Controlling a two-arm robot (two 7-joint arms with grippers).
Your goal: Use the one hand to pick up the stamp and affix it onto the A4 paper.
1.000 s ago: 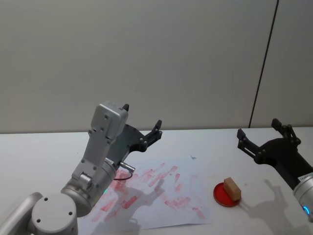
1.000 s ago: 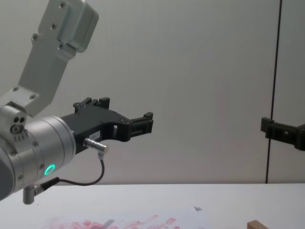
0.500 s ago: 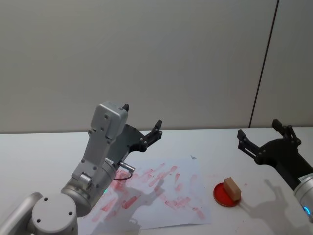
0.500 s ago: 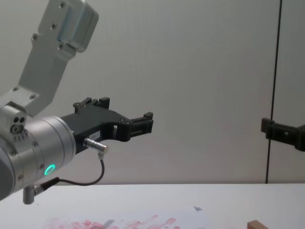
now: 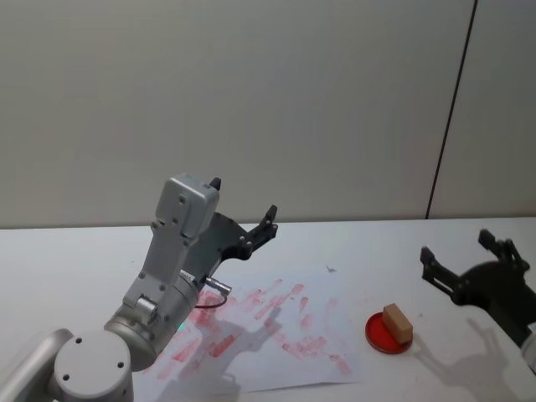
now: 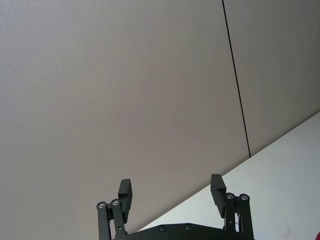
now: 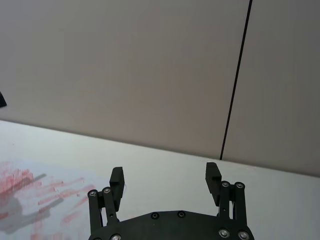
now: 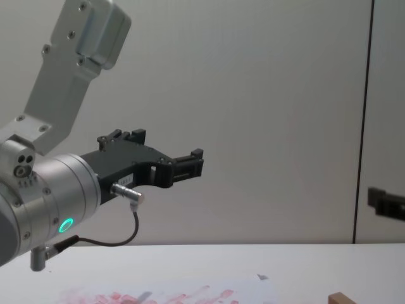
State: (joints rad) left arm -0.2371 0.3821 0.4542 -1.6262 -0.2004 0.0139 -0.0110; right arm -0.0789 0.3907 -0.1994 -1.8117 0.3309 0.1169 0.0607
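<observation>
Stamp point(image 5: 398, 322) resting on round red pad point(image 5: 377, 337), just right of A4 paper point(image 5: 276, 360), both on white bench point(image 5: 75, 251) | right gripper point(image 5: 457, 249) raised over bench, right of stamp and apart from it, jaws released, empty | left gripper point(image 5: 243, 199) held high above paper's far left part, jaws released, empty

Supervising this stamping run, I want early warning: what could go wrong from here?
1. The stamp sits on a small red ink pad; the open right gripper to its right could tip it or drag the pad if it closes off-centre.
2. The A4 paper looks unfastened; pressing might shift it.
3. The open left gripper hangs above the sheet, possibly in the way.
</observation>
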